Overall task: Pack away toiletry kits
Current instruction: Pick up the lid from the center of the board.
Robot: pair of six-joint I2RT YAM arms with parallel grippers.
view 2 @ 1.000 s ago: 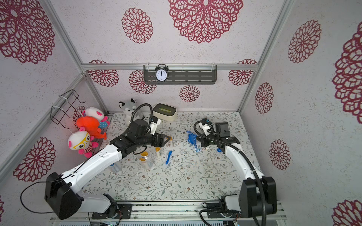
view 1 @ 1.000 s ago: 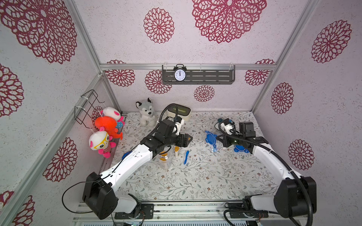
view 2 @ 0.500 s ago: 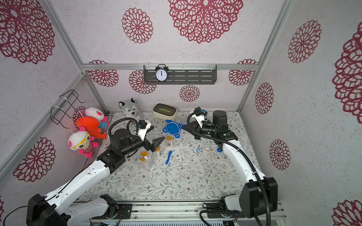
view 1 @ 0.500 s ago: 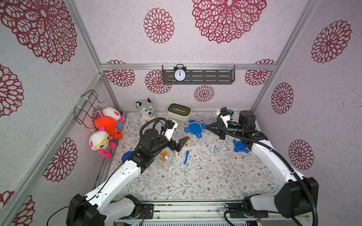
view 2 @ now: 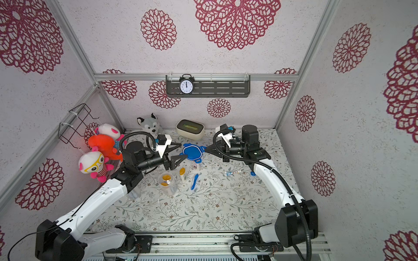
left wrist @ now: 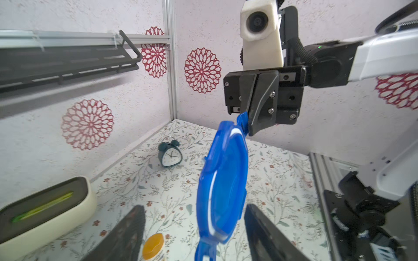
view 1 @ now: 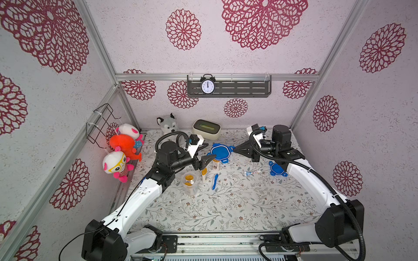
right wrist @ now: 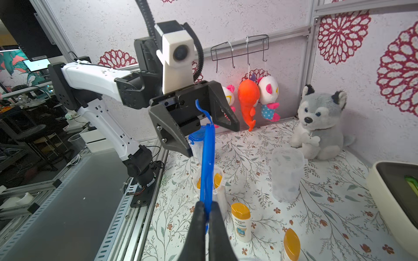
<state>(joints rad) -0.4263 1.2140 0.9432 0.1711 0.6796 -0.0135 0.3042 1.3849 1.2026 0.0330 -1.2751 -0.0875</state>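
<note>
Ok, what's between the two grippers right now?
A blue lid, held in the air: the right gripper pinches one tab, and the left gripper, jaws open, straddles its opposite side. Both wrist views show it best.

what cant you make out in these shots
- Blue lid on the table: in a top view, mostly hidden behind the right arm.
- Toothpaste tube: print too small in both top views.
- Open clear cup: item count inside too small in both top views.
</note>
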